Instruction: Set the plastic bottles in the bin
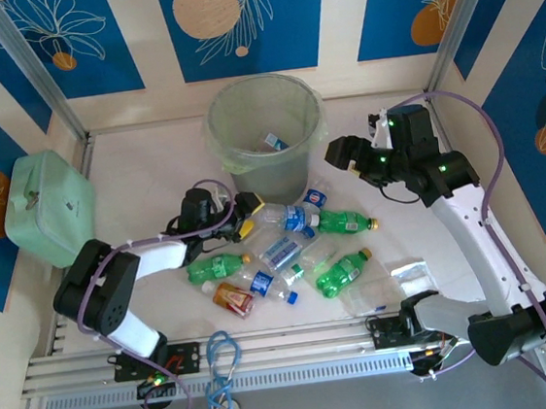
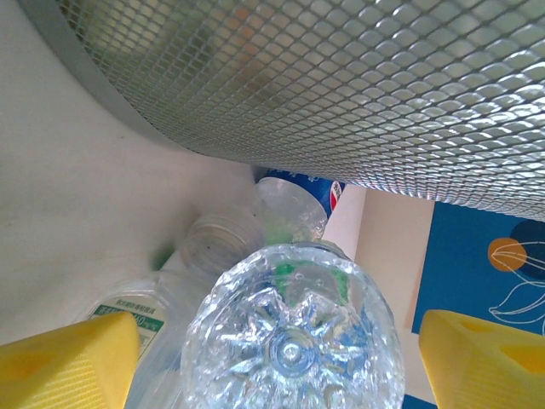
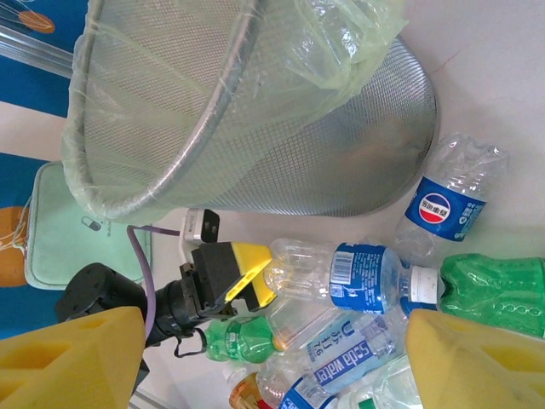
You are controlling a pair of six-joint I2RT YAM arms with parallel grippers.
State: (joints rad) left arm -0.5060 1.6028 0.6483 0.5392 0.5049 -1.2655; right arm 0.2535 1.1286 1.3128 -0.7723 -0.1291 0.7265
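The bin (image 1: 249, 158), a mesh bucket with a pale green liner, stands at the back centre with one blue-labelled bottle (image 1: 273, 143) inside. Several plastic bottles lie in front of it: clear ones with blue labels (image 1: 289, 218), green ones (image 1: 342, 271) and an amber one (image 1: 234, 298). My left gripper (image 1: 247, 215) is low at the base of a clear blue-labelled bottle (image 2: 292, 341); its yellow fingers stand open, with gaps on both sides of the bottle. My right gripper (image 1: 338, 151) hangs open beside the bin's right side, holding nothing. From there the bin (image 3: 324, 162) and that bottle (image 3: 341, 273) show below.
A mint-green case (image 1: 47, 209) sits at the left wall. Flat clear bags (image 1: 407, 273) lie right of the bottle pile. A blue cable loop (image 1: 222, 366) hangs at the front rail. Walls close in the table at the back and both sides.
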